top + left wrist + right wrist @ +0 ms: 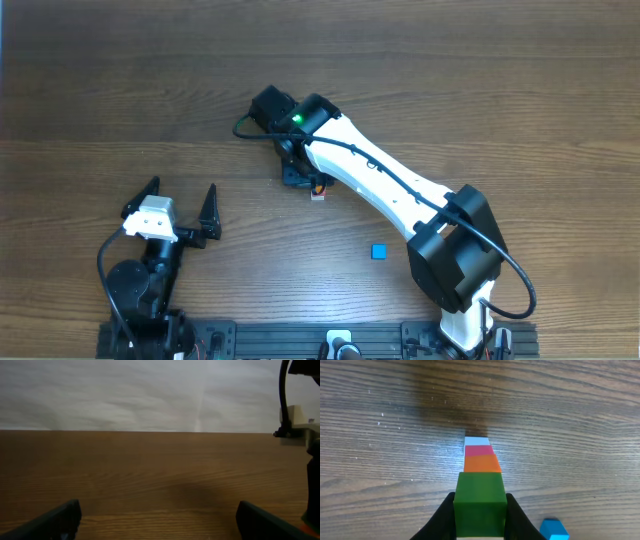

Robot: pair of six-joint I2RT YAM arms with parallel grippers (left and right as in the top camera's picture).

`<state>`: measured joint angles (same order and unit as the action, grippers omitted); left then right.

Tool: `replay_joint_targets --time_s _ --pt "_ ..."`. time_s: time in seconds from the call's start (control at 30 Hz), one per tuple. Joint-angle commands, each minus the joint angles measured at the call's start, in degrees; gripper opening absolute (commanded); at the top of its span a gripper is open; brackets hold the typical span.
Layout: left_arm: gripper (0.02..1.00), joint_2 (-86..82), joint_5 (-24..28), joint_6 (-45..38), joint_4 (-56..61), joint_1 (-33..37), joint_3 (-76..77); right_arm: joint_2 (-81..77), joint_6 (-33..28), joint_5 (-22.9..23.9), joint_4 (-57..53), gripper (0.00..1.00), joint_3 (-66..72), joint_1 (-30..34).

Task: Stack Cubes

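Right wrist view: I'm seeing the right claw (480, 519) pressing its fingers flat against both sides of the green cube (480, 494), gripping it. Green is sitting in line over the orange cube (481, 463), w/ the red cube (479, 450) and pale cube (476, 441) beneath, making one stack (318, 192) on the worktop (500, 80). I can't tell whether green is touching orange. A loose blue cube (553, 529) is lying near the stack, apart from it.

Top view: the right arm is reaching across the middle and the stack is standing approx. mid-worktop, w/ wood stretching wide on all sides. The left claw (182, 190) is sitting near its base, fingers spread wide, holding nothing, well apart from the stack. In the left wrist view the worktop's far edge is lying well beyond that claw.
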<state>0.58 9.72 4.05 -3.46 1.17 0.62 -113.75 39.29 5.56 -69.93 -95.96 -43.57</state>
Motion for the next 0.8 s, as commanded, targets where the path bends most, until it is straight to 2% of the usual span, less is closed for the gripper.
replay_joint_targets --time_s 0.03,0.3,0.4,0.57,0.8 --pt "1.0 -0.4 0.7 -0.8 0.0 0.3 -0.3 -0.8 1.2 1.4 0.8 0.012 1.5 0.0" --pt "1.0 -0.4 0.7 -0.8 0.0 0.3 -0.3 -0.8 1.2 1.4 1.4 0.025 2.0 0.0" --pt "1.0 -0.4 0.7 -0.8 0.0 0.3 -0.3 -0.8 1.4 1.4 1.4 0.08 2.0 0.0" --pt "1.0 -0.4 0.7 -0.8 0.0 0.3 -0.3 -0.8 1.4 1.4 1.4 0.275 2.0 0.0" --pt "1.0 -0.4 0.7 -0.8 0.0 0.3 -0.3 -0.8 1.4 1.4 1.4 0.364 2.0 0.0"
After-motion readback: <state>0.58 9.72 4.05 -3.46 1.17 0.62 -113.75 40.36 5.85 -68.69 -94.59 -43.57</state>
